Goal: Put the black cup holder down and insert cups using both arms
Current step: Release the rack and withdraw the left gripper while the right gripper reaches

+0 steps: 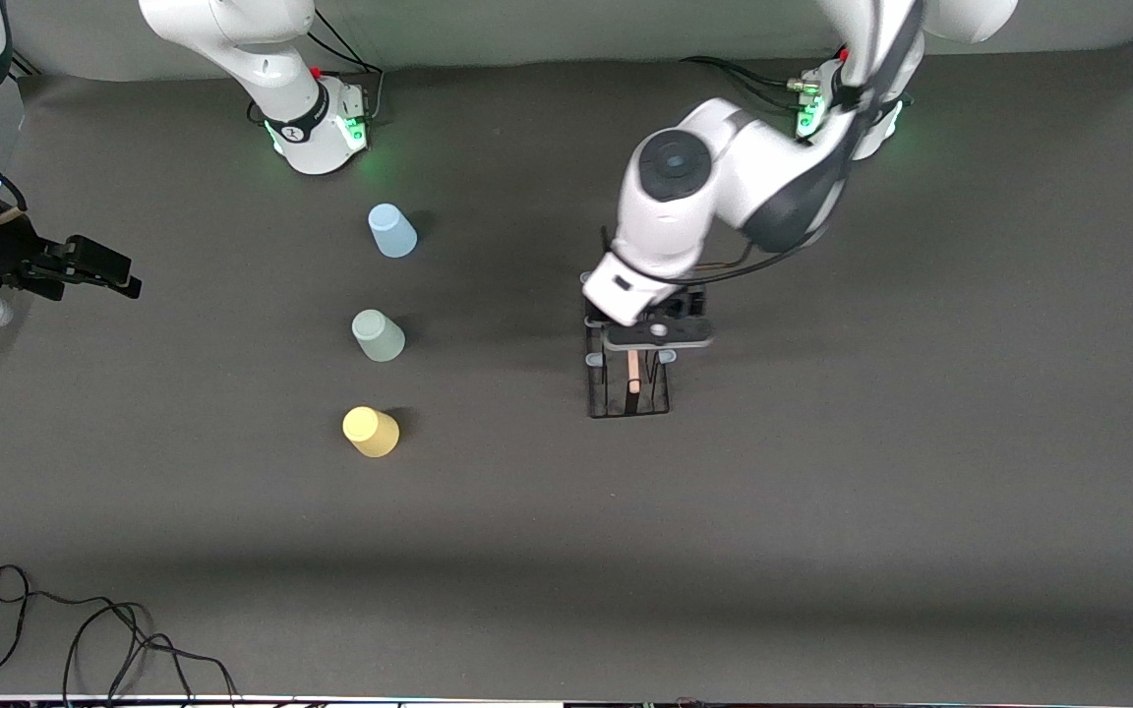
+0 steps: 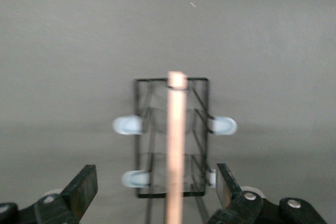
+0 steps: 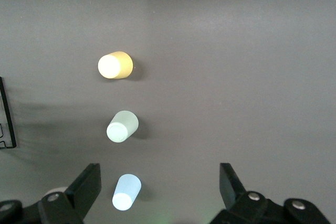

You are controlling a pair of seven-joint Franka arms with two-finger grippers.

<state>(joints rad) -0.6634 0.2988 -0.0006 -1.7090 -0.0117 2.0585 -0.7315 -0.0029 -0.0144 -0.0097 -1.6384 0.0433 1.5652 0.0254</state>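
Observation:
The black cup holder [image 1: 616, 398] stands on the dark mat at mid-table, with its wooden rod handle [image 1: 633, 374] on top. My left gripper [image 1: 653, 339] hovers just over it, open. In the left wrist view its fingers [image 2: 86, 184] stand wide on either side of the rod [image 2: 176, 135], not touching it, with pale-blue pegs [image 2: 127, 125] beside. Three cups stand in a row toward the right arm's end: light blue [image 1: 392, 231], pale green [image 1: 379, 335], yellow [image 1: 371, 432]. My right gripper [image 1: 104, 273] waits high up, open and empty [image 3: 157, 187]; its view shows the blue [image 3: 127, 192], green [image 3: 122, 126] and yellow [image 3: 114, 65] cups below.
Loose black cables [image 1: 85, 639] lie at the table's front corner on the right arm's end. The two green-lit arm bases [image 1: 321, 128] stand along the table's back edge. A corner of the holder's wire [image 3: 8, 119] shows at the edge of the right wrist view.

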